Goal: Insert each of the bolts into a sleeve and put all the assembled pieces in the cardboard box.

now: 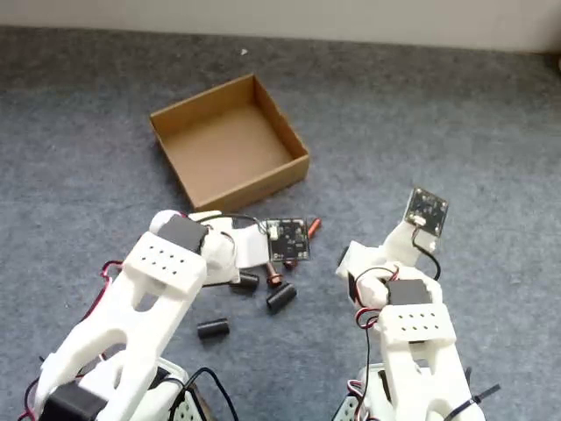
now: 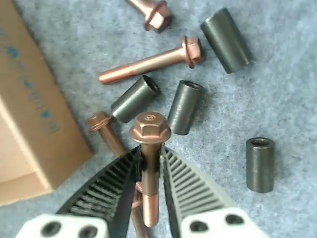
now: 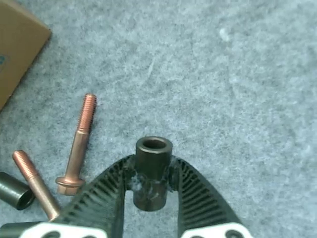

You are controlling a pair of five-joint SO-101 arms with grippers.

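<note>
Left wrist view: bolt point(image 2: 150, 151) gripped between jaws.

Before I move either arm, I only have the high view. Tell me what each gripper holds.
Observer: The left gripper is shut on a copper bolt, head pointing away from the wrist.
Operator: Now the right one.
Observer: The right gripper is shut on a dark sleeve, open bore facing outward.
Operator: Count the loose sleeves by the left.
Observer: Four loose sleeves lie on the carpet just beyond it.
</note>
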